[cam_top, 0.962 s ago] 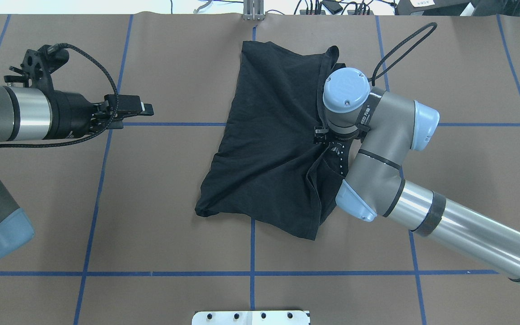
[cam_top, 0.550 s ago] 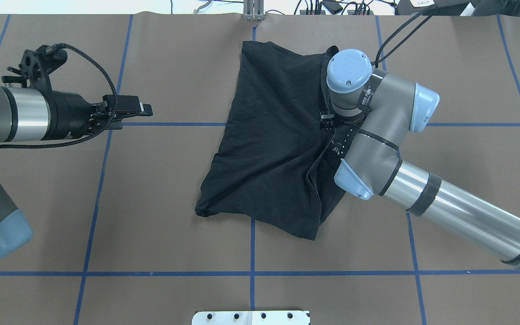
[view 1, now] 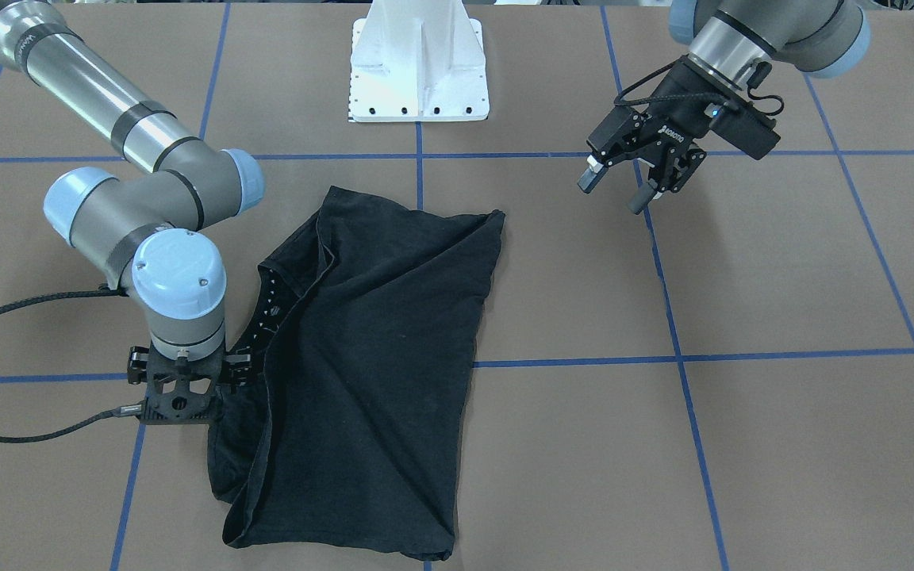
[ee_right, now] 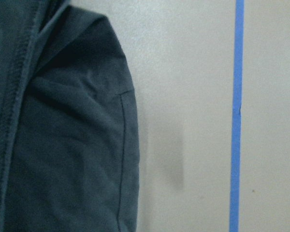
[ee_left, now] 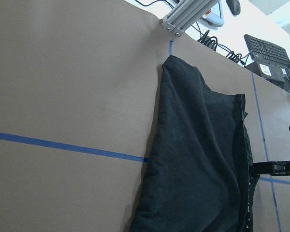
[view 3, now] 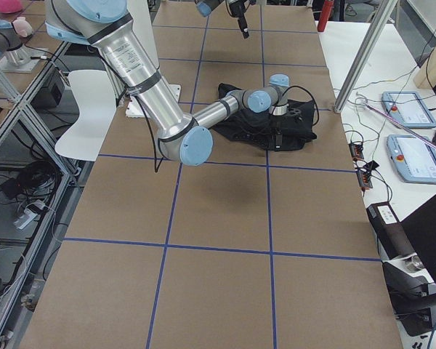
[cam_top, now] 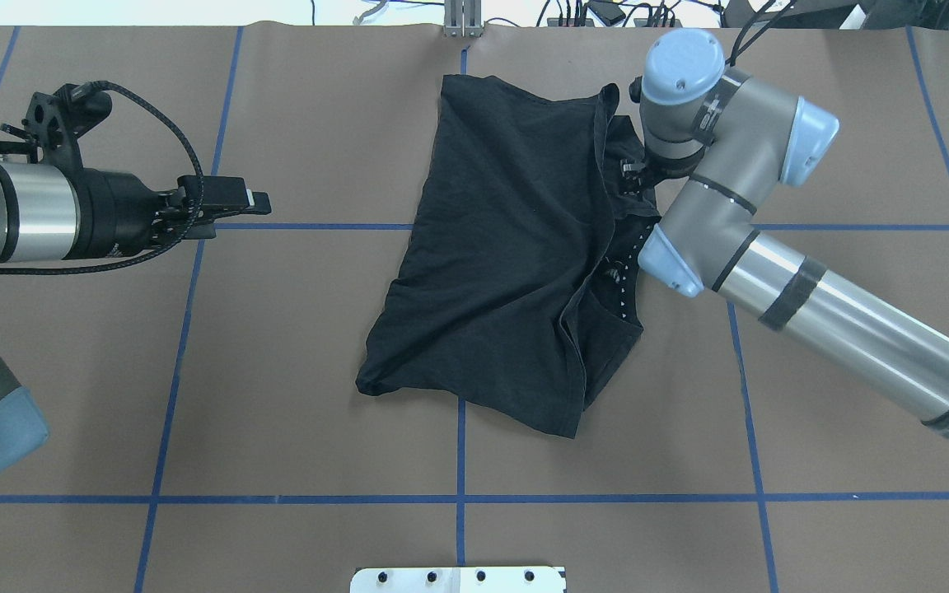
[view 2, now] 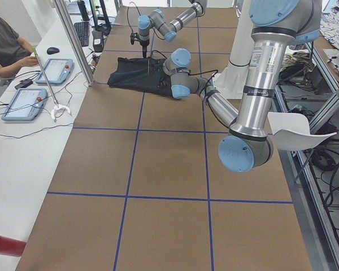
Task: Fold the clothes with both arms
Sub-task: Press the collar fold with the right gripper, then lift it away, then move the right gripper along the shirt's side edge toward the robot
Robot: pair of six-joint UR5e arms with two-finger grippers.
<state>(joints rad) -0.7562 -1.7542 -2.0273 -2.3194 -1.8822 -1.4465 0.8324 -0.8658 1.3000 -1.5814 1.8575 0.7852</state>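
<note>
At the left of the overhead view the left gripper (cam_top: 259, 200) is held tilted downward above the bare table (cam_top: 293, 371), well apart from the garment. In the front-facing view its fingers (view 1: 589, 178) are seen spread with nothing between them, so it is judged to be parked clear until a second grasp is needed. In the middle, the black T-shirt (cam_top: 507, 263) is laid on the brown paper across a blue tape line (cam_top: 318, 226). It is doubled over roughly in half, with the graphic hidden and a hemmed edge and small white marks exposed along its right side. Further right, the right arm (cam_top: 804, 280) is reached in from the near right corner, and its wrist is turned straight down over the shirt's far right corner, where a sleeve-like flap sticks out. The right gripper (view 3: 276, 137) is covered by the wrist from above. In its own camera only the hemmed flap beside bare paper is shown, so whether it is spread or clamped on cloth cannot be told. This placement is judged to serve a grasp or tuck of that loose flap
</note>
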